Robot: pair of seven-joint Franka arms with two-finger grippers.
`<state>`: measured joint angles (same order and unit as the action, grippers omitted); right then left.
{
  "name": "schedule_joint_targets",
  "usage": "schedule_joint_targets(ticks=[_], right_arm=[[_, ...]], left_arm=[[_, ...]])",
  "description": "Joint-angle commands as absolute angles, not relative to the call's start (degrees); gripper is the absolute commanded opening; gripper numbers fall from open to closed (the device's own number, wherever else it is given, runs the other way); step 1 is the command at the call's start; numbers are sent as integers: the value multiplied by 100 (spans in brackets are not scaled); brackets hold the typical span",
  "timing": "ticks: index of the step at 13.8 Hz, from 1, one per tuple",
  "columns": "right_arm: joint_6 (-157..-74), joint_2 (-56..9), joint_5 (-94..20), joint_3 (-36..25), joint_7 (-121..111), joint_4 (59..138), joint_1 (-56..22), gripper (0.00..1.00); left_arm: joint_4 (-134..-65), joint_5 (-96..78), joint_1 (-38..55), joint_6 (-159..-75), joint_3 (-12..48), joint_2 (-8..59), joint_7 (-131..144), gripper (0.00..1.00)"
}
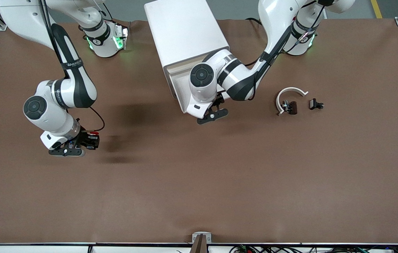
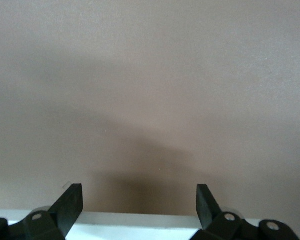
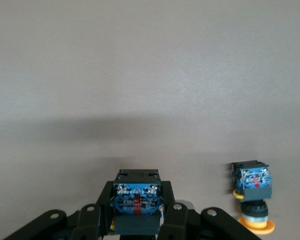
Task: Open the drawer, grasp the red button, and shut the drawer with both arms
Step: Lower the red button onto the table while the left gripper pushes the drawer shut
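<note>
R gripper [image 1: 79, 142] pinching button [image 3: 137, 206] over table's right-arm end | L gripper [image 1: 216, 107] spread at drawer [image 1: 179, 96] front | judged: push front squarely, 2 fingers level, slow.

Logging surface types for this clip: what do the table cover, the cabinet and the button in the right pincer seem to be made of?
Table cover: matte brown sheet, maybe felt or paper; no glare, faint creases.
Cabinet: smooth white, probably plastic or painted board; even, slightly glossy top.
Button, held by the right pincer: dark moulded plastic body, seemingly, with blue insert and small metal contacts.
</note>
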<state>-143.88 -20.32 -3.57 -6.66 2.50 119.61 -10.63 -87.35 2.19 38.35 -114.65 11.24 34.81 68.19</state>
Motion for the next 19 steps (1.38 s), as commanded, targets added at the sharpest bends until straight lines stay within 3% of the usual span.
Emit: schedule_joint_targets(ticks=[1,6,19], right_arm=[[-14782,-2258,-299,-563,-96,12067,-748,0],[-14959,-2654,-334,-545,-114,12041,-615,0],[-14897,-2786,-369,-519,-185,12023,-615,0]], left_arm=[[-8851,343,4016,-11444,1134,3384,7153,100],[-8851,229,4271,-11233,1291,3445,7662,100],[-8824,-843,4280,-10978,1661,3603,8191,100]])
